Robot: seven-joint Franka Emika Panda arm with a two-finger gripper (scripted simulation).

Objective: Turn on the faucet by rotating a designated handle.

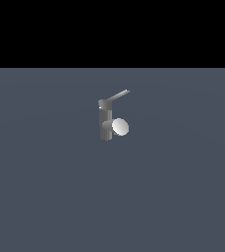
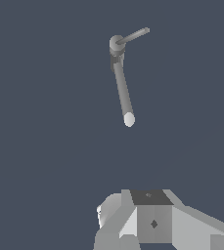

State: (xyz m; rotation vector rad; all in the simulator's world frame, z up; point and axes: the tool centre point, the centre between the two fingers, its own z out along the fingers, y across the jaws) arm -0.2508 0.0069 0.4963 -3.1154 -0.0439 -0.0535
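In the exterior view the faucet (image 1: pixel 105 123) is standing alone on the worktop (image 1: pixel 45 197), its handle (image 1: pixel 118 95) slanting up toward the exterior view's right; no arm is showing there. In the wrist view the handle (image 2: pixel 133 35) is lying well apart from the claw (image 2: pixel 152 222), whose fingertips are cut off, so I cannot tell whether it is released or clenched.

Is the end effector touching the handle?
Apart. The wrist view shows bare floor between the end effector and the handle.
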